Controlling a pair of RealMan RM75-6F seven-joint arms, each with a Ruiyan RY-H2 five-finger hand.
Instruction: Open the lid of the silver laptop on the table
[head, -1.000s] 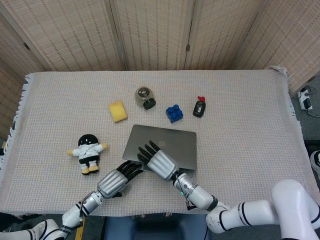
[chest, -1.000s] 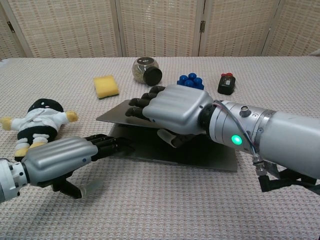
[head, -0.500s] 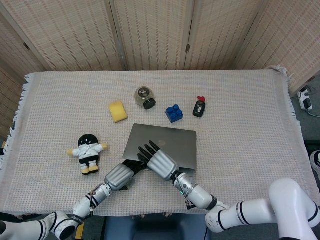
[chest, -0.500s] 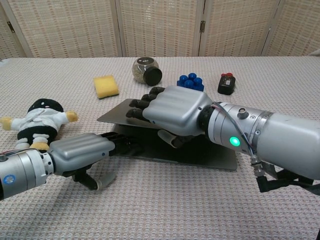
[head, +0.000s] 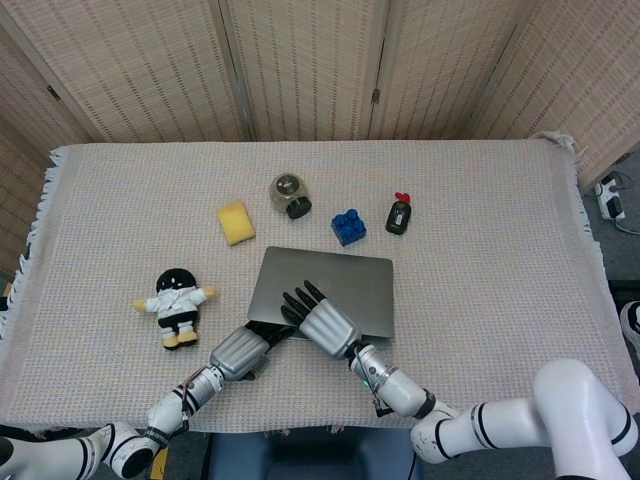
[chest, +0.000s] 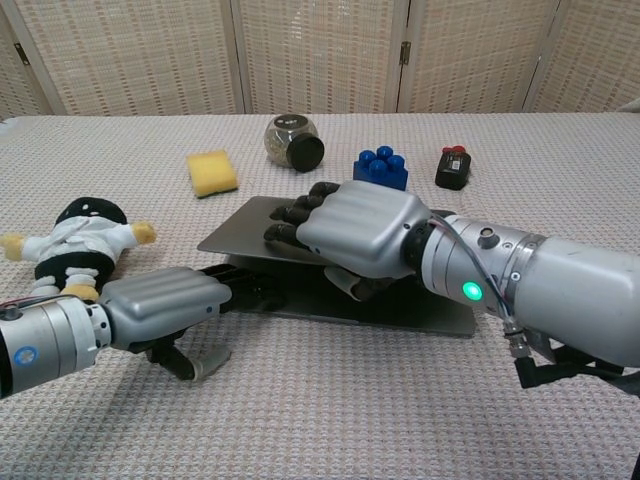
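Observation:
The silver laptop (head: 340, 285) lies at the table's near middle, its lid (chest: 245, 225) raised a little off the base (chest: 430, 318) at the front. My right hand (head: 325, 328) (chest: 360, 235) grips the lid's front edge, dark fingers laid on top and the thumb (chest: 350, 285) tucked beneath. My left hand (head: 238, 353) (chest: 165, 303) lies low on the cloth at the laptop's front left. Its fingers stretch flat into the gap onto the base and hold nothing.
A small doll (head: 178, 300) lies left of the laptop. Behind the laptop stand a yellow sponge (head: 236, 222), a round jar (head: 290, 195), a blue block (head: 348, 227) and a black-and-red object (head: 399, 215). Folding screens close off the far side.
My left hand slid forward until its fingers reached under the lid's front edge. My right hand and the lid have sunk slightly, uncovering more of the blue block.

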